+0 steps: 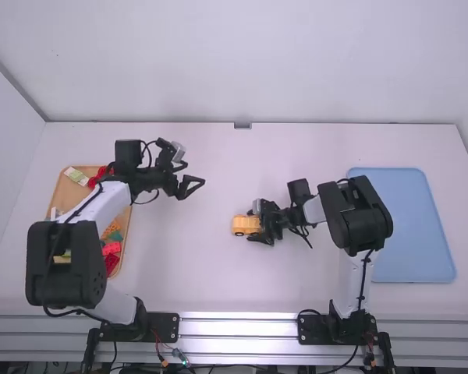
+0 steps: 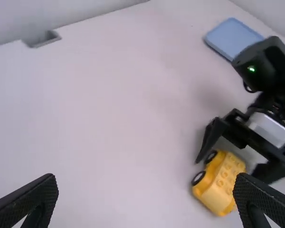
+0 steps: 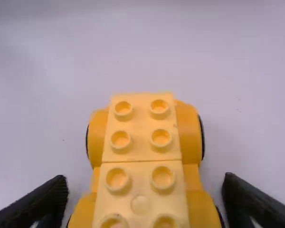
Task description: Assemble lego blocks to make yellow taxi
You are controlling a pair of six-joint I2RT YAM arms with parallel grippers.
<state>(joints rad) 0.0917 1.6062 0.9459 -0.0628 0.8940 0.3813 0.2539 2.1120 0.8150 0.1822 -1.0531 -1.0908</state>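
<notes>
A yellow block car [image 1: 244, 224] with dark wheels stands on the table near the middle. My right gripper [image 1: 258, 223] is low at the car's right end, its fingers apart on either side. In the right wrist view, the studded top of the car [image 3: 141, 161] lies between the open fingers of my right gripper [image 3: 145, 194], with gaps at both sides. Over the table to the left, my left gripper [image 1: 193, 187] is held open with nothing in it. The left wrist view has the car [image 2: 219, 183] beyond the spread fingers of my left gripper [image 2: 145, 197].
A wooden tray [image 1: 76, 178] at the left, partly under the left arm, holds several red, green, orange and other blocks. A blue tray [image 1: 413, 226] lies at the right, beside the right arm. A wall borders the table's far edge.
</notes>
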